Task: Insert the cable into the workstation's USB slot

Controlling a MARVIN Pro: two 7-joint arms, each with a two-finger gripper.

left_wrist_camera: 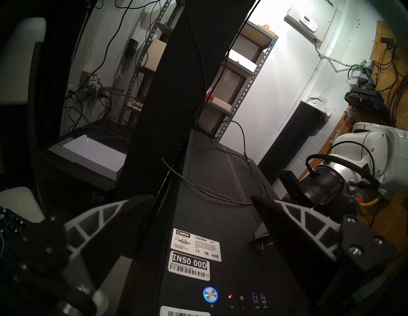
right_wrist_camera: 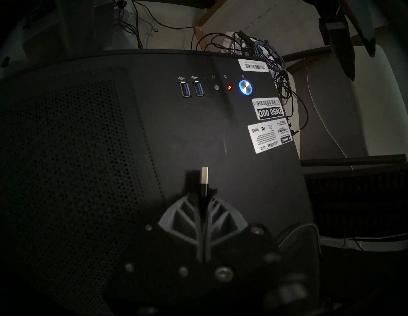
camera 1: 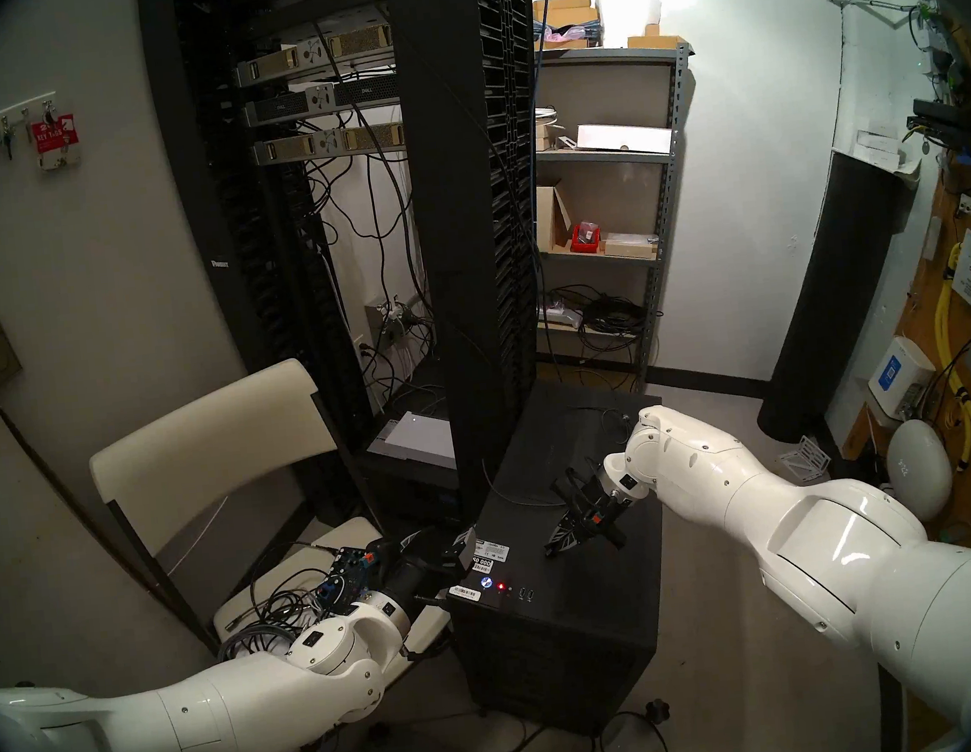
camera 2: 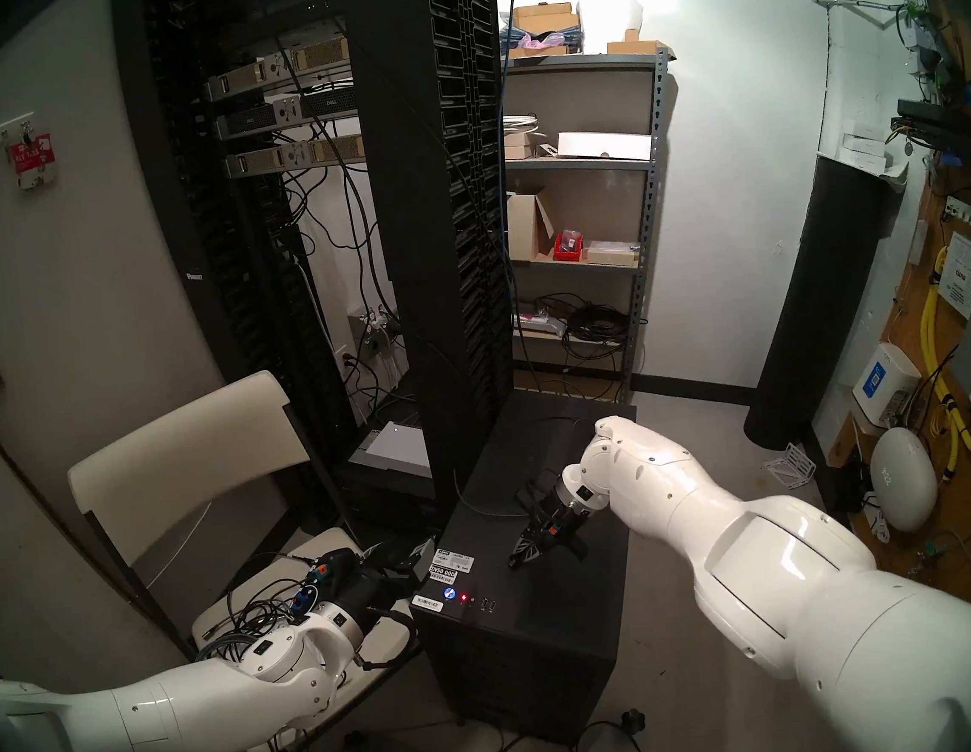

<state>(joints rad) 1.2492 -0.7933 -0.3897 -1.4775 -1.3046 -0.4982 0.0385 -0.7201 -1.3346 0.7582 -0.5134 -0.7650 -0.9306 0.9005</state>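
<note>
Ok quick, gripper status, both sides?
Left gripper: open, holding nothing, beside the workstation.
Right gripper: shut on the cable's USB plug, metal tip pointing toward the USB slots.

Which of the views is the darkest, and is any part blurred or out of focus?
The right wrist view is darkest: only the workstation lights and stickers stand out, and the right end effector base is blurred. The left wrist view shows soft near fingers. Head views are bright, with fisheye bending.
</note>
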